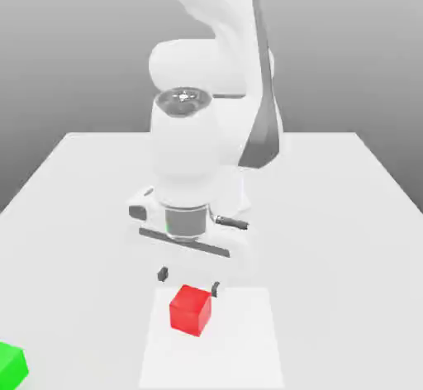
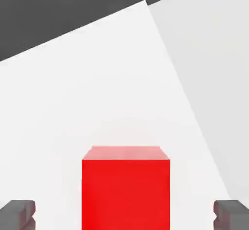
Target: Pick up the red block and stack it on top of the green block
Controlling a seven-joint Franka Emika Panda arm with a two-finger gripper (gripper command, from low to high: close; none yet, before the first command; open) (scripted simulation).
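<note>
Exterior faces arm frontally; hand view close; both share red block (image 1: 192,309).

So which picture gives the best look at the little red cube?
The hand view: the red block looms large and close between the open pincer's fingertips. In the exterior view the red block is small, just below the pincer.

No readable text, label, number or sign appears on anything.
</note>
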